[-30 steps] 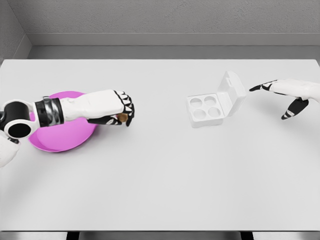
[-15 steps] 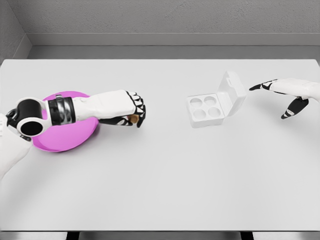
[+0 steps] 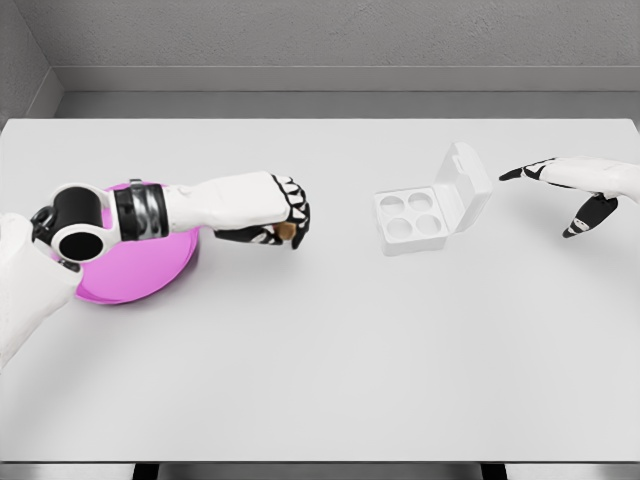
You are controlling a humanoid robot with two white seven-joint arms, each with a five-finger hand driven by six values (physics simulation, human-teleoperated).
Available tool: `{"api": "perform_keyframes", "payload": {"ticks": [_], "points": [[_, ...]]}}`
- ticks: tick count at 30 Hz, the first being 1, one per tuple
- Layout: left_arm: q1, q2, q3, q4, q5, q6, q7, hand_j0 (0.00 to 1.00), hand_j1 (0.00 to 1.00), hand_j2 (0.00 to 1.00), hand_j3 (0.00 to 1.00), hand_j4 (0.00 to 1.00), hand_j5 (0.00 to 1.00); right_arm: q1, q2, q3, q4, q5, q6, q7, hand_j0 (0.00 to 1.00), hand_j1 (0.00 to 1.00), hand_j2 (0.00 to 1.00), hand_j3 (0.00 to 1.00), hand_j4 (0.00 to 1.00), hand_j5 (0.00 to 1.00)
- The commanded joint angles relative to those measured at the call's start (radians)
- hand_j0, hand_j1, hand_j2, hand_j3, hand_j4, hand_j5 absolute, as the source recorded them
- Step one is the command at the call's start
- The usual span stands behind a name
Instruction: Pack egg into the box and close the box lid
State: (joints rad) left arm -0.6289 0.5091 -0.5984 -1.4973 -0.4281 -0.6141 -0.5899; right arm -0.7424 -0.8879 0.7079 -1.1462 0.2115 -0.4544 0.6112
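Left hand (image 3: pixel 285 215) clenched round small brown egg (image 3: pixel 285 231), mid-tabletop w/ pink round plate (image 3: pixel 150 280) behind; carry level to open white four-cup box (image 3: pixel 410 220), lower gently. Right hand (image 3: pixel 575 185) slack nr right edge.

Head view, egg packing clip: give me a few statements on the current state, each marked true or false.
1. The left hand holds the egg. True.
2. The box lid is closed. False: it stands open, cups empty.
3. The right hand grips the lid. False: it is open, to the right of the box.
4. The pink plate lies at the table's left. True.
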Motion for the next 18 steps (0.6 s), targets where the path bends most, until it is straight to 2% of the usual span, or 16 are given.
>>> {"api": "perform_keyframes", "payload": {"ticks": [1, 16, 18], "points": [[-0.002, -0.020, -0.004, 0.003, -0.007, 0.003, -0.007, 0.34, 0.34, 0.34, 0.34, 0.34, 0.34, 0.000, -0.002, -0.001, 0.000, -0.004, 0.002, 0.000, 1.00, 1.00, 1.00, 1.00, 1.00, 1.00], [-0.037, -0.073, -0.021, 0.023, -0.014, 0.003, -0.008, 0.34, 0.34, 0.34, 0.34, 0.34, 0.34, 0.000, -0.002, -0.001, -0.001, -0.004, 0.002, 0.000, 1.00, 1.00, 1.00, 1.00, 1.00, 1.00], [-0.040, -0.089, -0.021, 0.049, -0.021, 0.003, -0.011, 0.34, 0.34, 0.34, 0.34, 0.34, 0.34, 0.000, 0.000, 0.001, 0.000, -0.004, 0.002, 0.000, 1.00, 1.00, 1.00, 1.00, 1.00, 1.00]]}}
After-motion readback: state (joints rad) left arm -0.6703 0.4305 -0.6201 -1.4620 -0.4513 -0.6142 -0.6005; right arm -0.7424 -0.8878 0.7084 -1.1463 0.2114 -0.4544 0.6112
